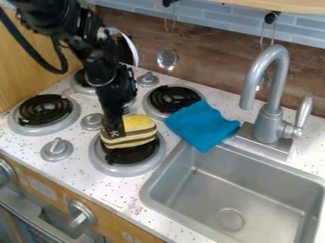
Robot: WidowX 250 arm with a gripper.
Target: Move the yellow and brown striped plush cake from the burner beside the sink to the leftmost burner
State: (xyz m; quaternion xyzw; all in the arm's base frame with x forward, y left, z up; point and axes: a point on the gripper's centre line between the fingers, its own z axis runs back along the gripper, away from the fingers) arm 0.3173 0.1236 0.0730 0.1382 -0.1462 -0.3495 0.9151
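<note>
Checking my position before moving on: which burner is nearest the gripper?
The front burner beside the sink. It alone has the striped, yellow-topped toy over it, right at the gripper.

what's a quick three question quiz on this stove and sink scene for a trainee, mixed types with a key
1. Multiple choice: which thing is nearest the end effector?
a) the faucet
b) the cake
c) the ladle

2. True or false: the cake is at one of the burners, not in the sink.

3. Fill in the blank: the cloth beside the sink is ____ in colour.

Key: 1. b; 2. true; 3. blue
</note>
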